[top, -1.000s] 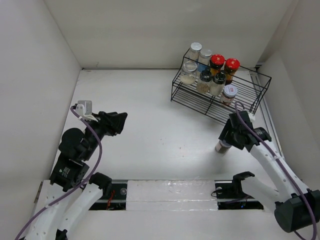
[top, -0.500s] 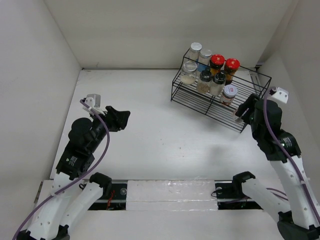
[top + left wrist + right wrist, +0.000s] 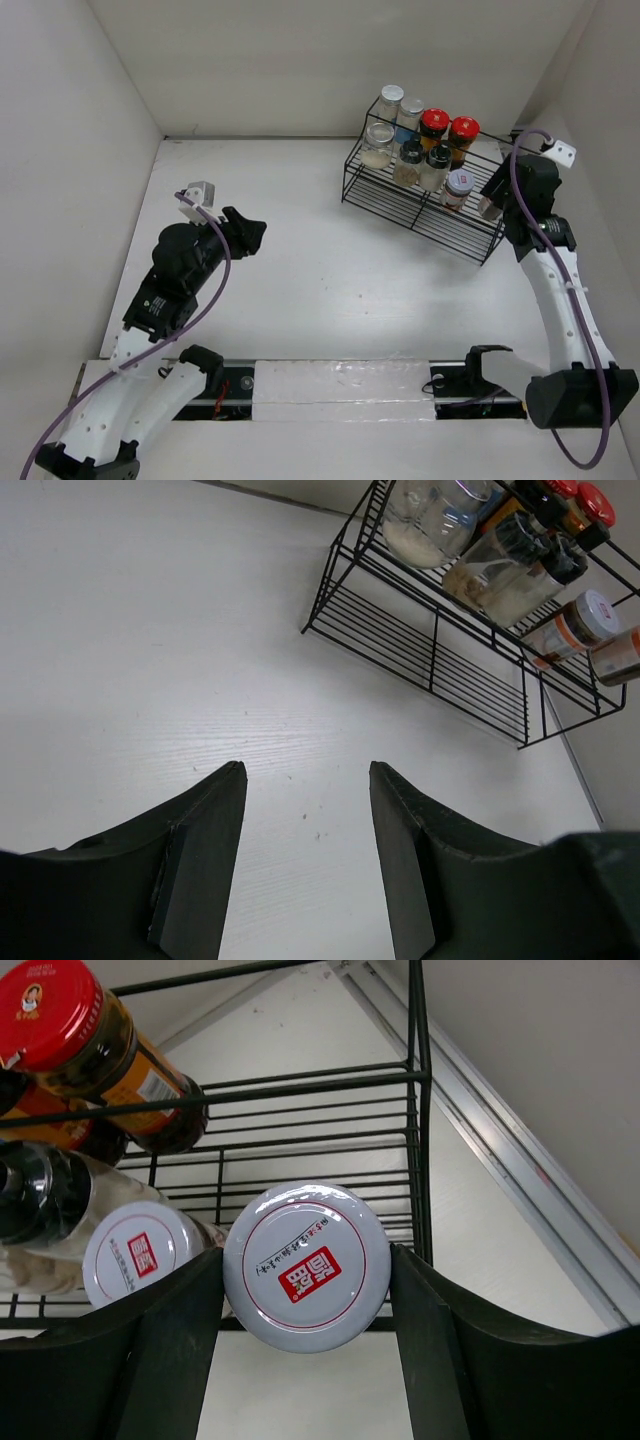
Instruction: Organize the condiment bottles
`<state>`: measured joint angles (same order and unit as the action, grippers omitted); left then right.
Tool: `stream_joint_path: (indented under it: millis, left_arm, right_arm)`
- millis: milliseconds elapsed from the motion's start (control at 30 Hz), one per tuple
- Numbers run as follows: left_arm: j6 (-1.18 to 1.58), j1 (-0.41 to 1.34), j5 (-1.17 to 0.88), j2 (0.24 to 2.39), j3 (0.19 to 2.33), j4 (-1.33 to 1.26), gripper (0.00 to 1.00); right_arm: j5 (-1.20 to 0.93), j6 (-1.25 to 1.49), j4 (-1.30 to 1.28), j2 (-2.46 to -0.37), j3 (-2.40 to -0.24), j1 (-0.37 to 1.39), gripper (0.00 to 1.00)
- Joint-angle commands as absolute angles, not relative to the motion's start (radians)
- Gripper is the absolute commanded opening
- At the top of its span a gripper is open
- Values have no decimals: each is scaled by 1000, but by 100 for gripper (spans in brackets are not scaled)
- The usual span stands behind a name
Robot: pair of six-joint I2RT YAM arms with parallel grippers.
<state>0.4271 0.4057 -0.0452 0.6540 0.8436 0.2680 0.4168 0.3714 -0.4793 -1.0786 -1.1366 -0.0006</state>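
Observation:
Several condiment bottles stand in the black wire rack [image 3: 430,216]: two dark ones with red caps [image 3: 434,122] [image 3: 463,128], clear ones with silver and black caps, and a white-capped jar [image 3: 459,183] on the upper tier. My right gripper [image 3: 496,197] is shut on another white-capped jar [image 3: 307,1266], held above the rack's right end, next to the white-capped jar standing there [image 3: 140,1253]. My left gripper [image 3: 252,235] is open and empty over the bare table, left of the rack; its fingers [image 3: 205,850] frame only tabletop.
The rack [image 3: 430,650] stands at the back right near the right wall. A metal rail [image 3: 500,1150] runs along the table's right edge, just behind the rack. White walls close in the left, back and right sides.
My right gripper has carried the white-capped jar from the table in front of the rack up and back to the rack's right end. My left arm has shifted slightly forward and right.

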Motion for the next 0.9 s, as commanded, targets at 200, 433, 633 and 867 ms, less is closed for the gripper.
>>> stream_joint_path:
  millis: [200, 433, 633, 867]
  left_arm:
    - [414, 402, -34, 658, 842, 236, 47]
    - [405, 402, -34, 680, 851, 236, 56]
    - [396, 402, -43, 655, 861, 245, 91]
    - [414, 402, -83, 571, 861, 172, 100]
  right_arm:
    - [310, 380, -221, -1158, -1123, -31, 55]
    - [310, 380, -225, -1115, -1107, -31, 88]
    - [278, 380, -253, -999, -1155, -31, 100]
    - [-151, 292, -129, -726, -1114, -15, 100]
